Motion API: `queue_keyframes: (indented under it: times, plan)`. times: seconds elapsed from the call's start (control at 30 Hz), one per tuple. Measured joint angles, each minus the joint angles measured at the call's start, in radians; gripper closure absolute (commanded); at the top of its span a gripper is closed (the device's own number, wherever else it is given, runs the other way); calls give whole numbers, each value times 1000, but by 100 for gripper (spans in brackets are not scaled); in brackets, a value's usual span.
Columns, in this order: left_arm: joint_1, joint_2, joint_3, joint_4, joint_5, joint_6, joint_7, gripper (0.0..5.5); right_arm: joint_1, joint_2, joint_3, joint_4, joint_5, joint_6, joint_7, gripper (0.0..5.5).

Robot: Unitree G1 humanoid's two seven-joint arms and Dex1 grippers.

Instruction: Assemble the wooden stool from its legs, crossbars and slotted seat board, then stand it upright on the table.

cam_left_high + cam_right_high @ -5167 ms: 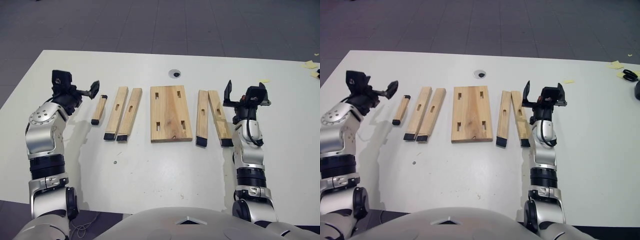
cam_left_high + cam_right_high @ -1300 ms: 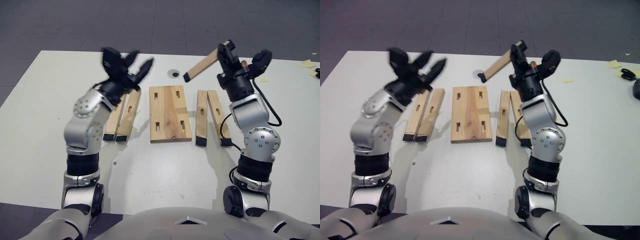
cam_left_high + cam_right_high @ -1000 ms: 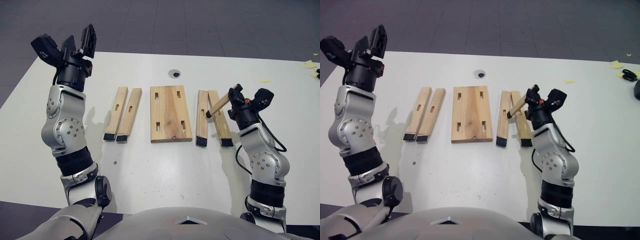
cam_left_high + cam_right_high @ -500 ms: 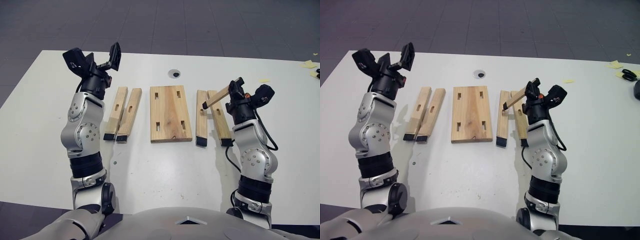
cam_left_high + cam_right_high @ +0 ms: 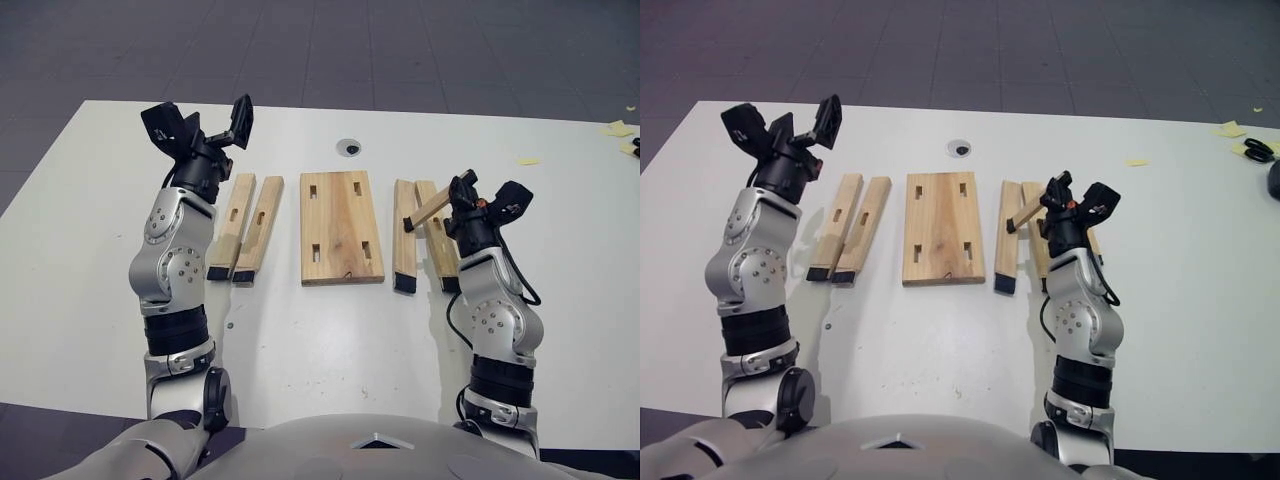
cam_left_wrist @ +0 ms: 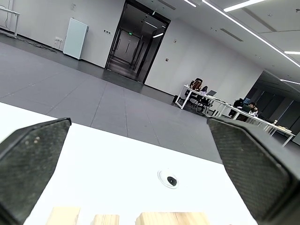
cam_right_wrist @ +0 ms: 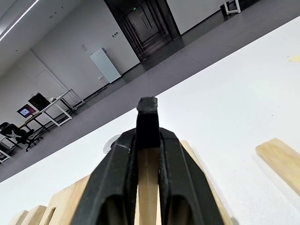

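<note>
The slotted seat board [image 5: 341, 226] lies flat at the table's middle. Two legs [image 5: 245, 226] lie side by side to its left, and two more legs [image 5: 420, 235] to its right. My right gripper [image 5: 462, 192] is shut on a short crossbar [image 5: 430, 208], which slants down with its black tip just above the right legs. In the right wrist view the fingers [image 7: 115, 173] clamp the crossbar [image 7: 147, 187] from both sides. My left gripper [image 5: 200, 120] is raised above the far ends of the left legs, open and holding nothing; its pads [image 6: 33, 157] stand wide apart.
A round cable hole [image 5: 349, 147] sits in the table [image 5: 300, 330] beyond the seat board. Yellow paper notes [image 5: 621, 129] and a dark object [image 5: 1274, 178] lie at the far right edge. Bare tabletop stretches in front of the wooden parts.
The short crossbar that lay at the far left of the row is now in my right gripper. My left gripper shifted slightly right.
</note>
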Motion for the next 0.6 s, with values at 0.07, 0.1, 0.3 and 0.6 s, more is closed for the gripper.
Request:
queue_keyframes:
  times: [0.07, 0.1, 0.3, 0.6]
  plan:
    - [0, 0, -6, 0, 2, 0, -1, 10, -9, -3, 11, 9, -26, -8, 8, 507]
    - [0, -1, -8, 1, 2, 0, -2, 10, -11, -5, 19, 13, -36, -11, 17, 507]
    - [0, 1, -20, 13, 14, -1, -15, 10, -11, -26, 82, 34, -147, -55, 72, 507]
    - [6, 2, -34, 12, 45, -7, -20, 10, 40, -85, 155, 29, -348, -140, 87, 507]
